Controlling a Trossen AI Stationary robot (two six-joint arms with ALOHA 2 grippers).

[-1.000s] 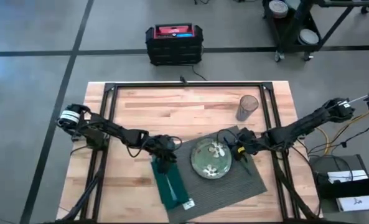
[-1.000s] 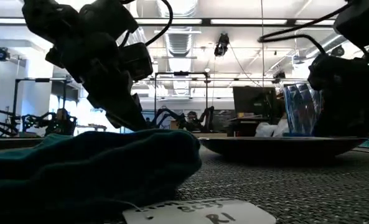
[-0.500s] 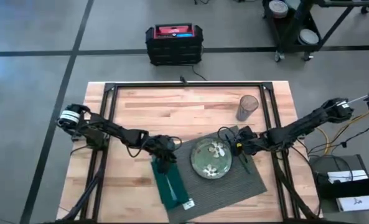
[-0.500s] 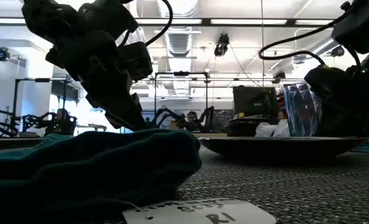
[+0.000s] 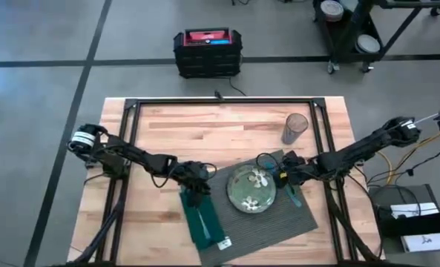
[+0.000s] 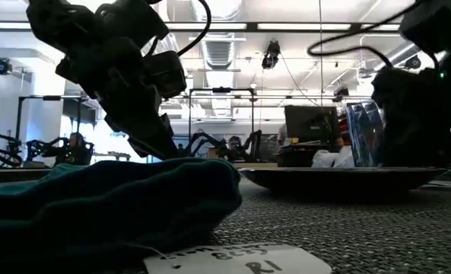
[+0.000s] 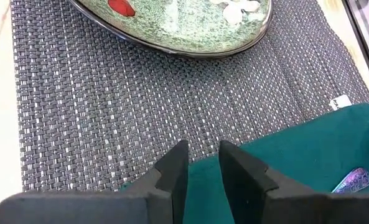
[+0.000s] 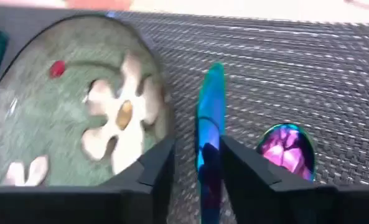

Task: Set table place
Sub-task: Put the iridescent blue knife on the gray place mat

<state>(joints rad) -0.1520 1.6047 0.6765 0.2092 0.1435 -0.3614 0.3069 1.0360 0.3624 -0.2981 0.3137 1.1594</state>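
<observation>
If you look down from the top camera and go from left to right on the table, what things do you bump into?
Left gripper over the green napkin → flowered plate → right gripper over a shiny utensil.

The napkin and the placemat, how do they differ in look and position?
The napkin is dark green, soft, folded cloth; the placemat is grey with a ribbed weave and lies flat. The napkin is a narrow strip, the placemat a far wider rectangle. The napkin lies over the placemat's left edge with a white tag at its end; the placemat carries the plate. Both rest on the table, angled alike.
</observation>
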